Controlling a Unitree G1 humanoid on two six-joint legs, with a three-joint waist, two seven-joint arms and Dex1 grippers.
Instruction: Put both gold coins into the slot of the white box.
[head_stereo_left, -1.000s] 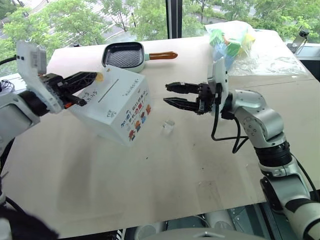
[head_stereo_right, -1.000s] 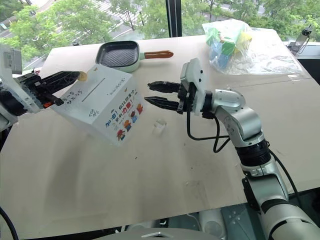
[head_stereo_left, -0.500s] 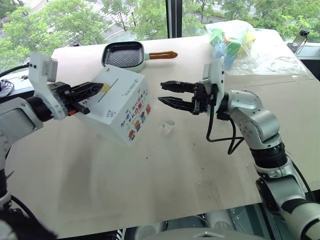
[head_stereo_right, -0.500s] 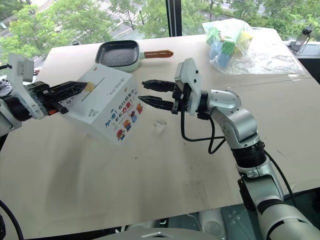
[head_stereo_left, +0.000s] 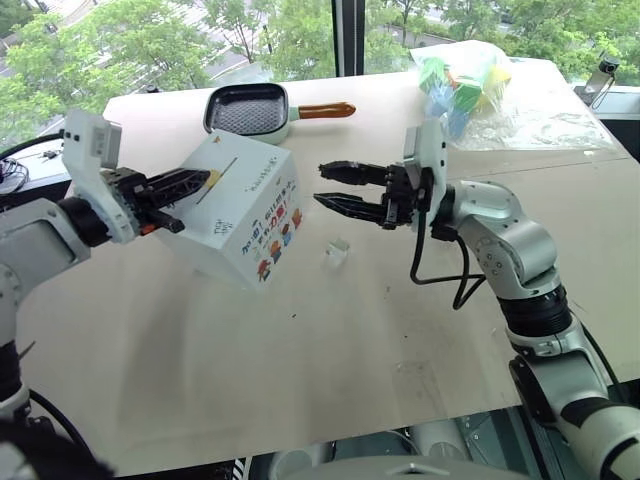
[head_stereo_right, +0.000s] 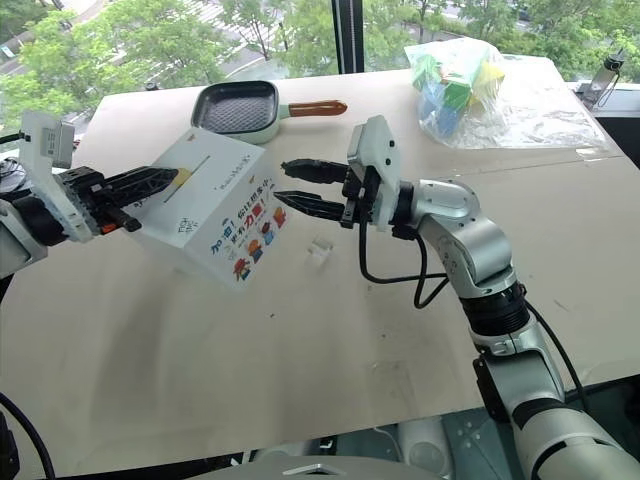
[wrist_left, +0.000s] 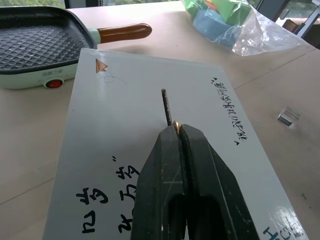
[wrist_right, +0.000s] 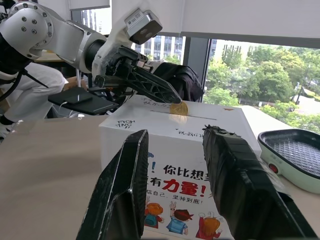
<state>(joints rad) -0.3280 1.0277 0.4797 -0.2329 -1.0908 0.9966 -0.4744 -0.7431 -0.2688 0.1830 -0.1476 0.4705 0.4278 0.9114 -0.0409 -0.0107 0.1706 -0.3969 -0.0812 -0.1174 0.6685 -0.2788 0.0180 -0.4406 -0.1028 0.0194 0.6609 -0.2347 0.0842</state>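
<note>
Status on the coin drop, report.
Left gripper shut on gold coin, edge at slot of white box. Right gripper open, empty, beside box. Nothing blocking slot.

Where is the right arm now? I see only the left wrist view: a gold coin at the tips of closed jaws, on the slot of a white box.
Observer: The right gripper hovers beside the white box, jaws apart and holding nothing.
Operator: Is the box flat on the table?
Observer: No. It stands tilted on one bottom edge, its slot face leaning toward the left gripper.
Operator: Is the coin upright?
Observer: Yes. In the right wrist view the gold coin stands on its edge at the slot, mostly above the box.
Operator: What lies under the right gripper?
Observer: A small clear plastic holder lies on the table.
</note>
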